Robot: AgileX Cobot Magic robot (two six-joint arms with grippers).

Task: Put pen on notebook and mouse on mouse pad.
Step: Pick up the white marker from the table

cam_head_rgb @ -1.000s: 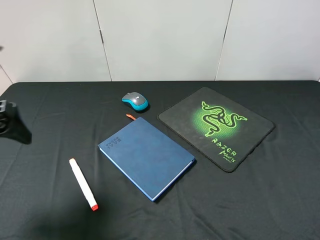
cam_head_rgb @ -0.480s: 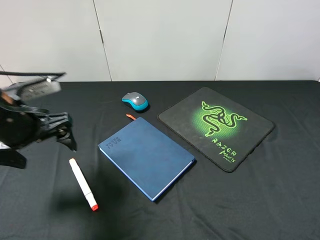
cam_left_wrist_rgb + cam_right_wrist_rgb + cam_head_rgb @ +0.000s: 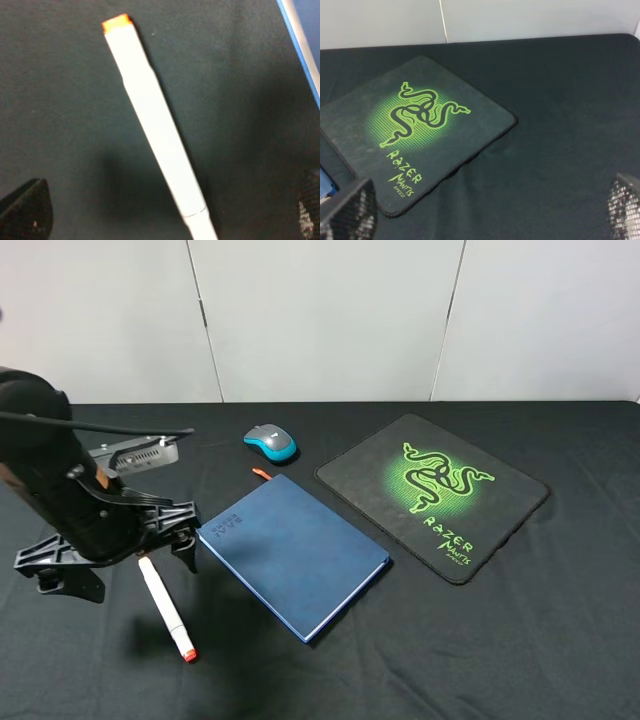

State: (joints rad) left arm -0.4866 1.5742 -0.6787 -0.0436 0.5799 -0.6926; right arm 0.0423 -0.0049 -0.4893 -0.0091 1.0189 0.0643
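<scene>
The black tablecloth (image 3: 520, 640) is matt woven cloth, softly creased in places. The thick white pen with an orange-red tip (image 3: 157, 130) looks like smooth plastic with a faint sheen. The dark blue hardcover notebook (image 3: 292, 553) has a matt, finely grained, leather-like cover. The black rounded mouse pad with a green snake logo (image 3: 500, 505) has a matt fabric face with a fine-gridded print. The small grey-and-turquoise mouse (image 3: 270, 441) is smooth, slightly glossy plastic. On the right gripper (image 3: 486, 212), the dark finger pads (image 3: 347, 210) show a fine mesh-like texture.
</scene>
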